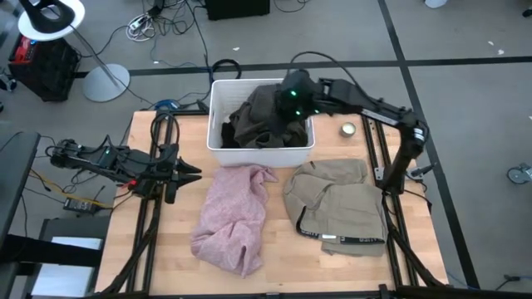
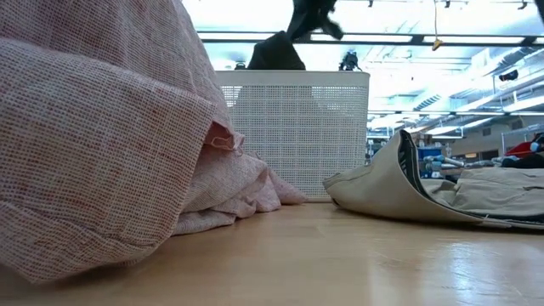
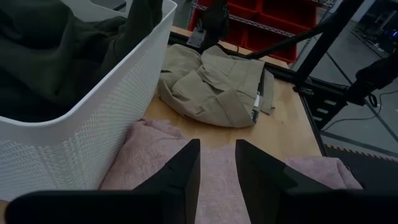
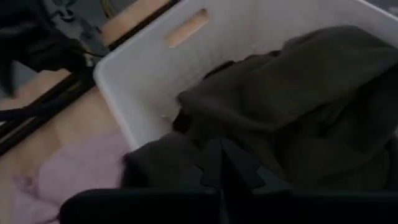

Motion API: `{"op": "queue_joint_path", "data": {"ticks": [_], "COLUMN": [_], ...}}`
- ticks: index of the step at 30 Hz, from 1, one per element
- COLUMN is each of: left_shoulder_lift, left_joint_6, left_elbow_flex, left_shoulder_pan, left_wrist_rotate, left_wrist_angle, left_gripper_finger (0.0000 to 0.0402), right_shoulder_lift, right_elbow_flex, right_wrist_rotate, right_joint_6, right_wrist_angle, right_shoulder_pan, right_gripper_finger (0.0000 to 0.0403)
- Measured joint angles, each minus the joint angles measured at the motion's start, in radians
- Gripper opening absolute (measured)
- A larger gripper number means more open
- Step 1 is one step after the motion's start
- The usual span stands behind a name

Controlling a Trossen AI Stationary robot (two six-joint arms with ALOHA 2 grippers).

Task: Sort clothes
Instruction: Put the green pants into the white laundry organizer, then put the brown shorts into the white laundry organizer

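Observation:
A white bin (image 1: pixel 218 124) stands at the table's far middle. It holds an olive-brown garment (image 1: pixel 259 106) on top of a darker garment (image 4: pixel 155 165). My right gripper (image 1: pixel 289 101) hangs over the bin, shut on the olive-brown garment. A pale pink garment (image 1: pixel 233 218) lies crumpled on the table in front of the bin. A grey-beige garment (image 1: pixel 337 203) lies to its right. My left gripper (image 1: pixel 189 173) is open and empty, just left of the pink garment, pointing at it (image 3: pixel 217 180). No teal-blue garment shows. My right gripper is shut on the olive-brown garment at a raised fold (image 4: pixel 214 134) near its middle, coming from above and slanting down. The fingers hide the place of contact. The cloth rises to a peak (image 2: pixel 277 42) above the bin's rim, and the rest lies in the bin.
A small round thing (image 1: pixel 348 129) lies on the table right of the bin. Black frame rails (image 1: pixel 154 224) run along the table's left and right sides. Bare wood shows at the near edge and far left.

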Motion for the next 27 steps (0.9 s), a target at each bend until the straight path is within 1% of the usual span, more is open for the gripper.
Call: {"op": "queue_joint_path", "data": {"ticks": [4,9,15,18,23,27], "left_shoulder_lift": [0.000,0.000,0.000,0.000,0.000,0.000], "left_joint_6": [0.000,-0.001,-0.004,-0.004,-0.005,-0.005], "left_elbow_flex": [0.000,0.000,0.000,0.000,0.000,0.000], "left_shoulder_pan": [0.000,0.000,0.000,0.000,0.000,0.000], "left_wrist_rotate": [0.000,0.000,0.000,0.000,0.008,0.009], "left_wrist_angle": [0.000,0.000,0.000,0.000,0.000,0.000], "left_gripper_finger": [0.0106,0.0106,0.0106,0.0106,0.0106,0.0106], "right_shoulder_lift": [-0.049,-0.077,-0.075,-0.069,-0.070,-0.070], "right_elbow_flex": [0.000,0.000,0.001,0.000,-0.022,-0.058], "right_wrist_rotate": [0.055,0.110,0.118,0.164,0.277,0.304], "right_joint_6": [0.033,0.111,0.202,0.242,0.299,0.352], "right_wrist_angle": [-0.040,-0.104,-0.137,-0.151,-0.147,-0.150], "right_shoulder_pan": [0.089,0.192,0.295,0.352,0.462,0.532], "right_gripper_finger": [0.0001,0.0002,0.0001,0.0002,0.0003,0.0001]}}
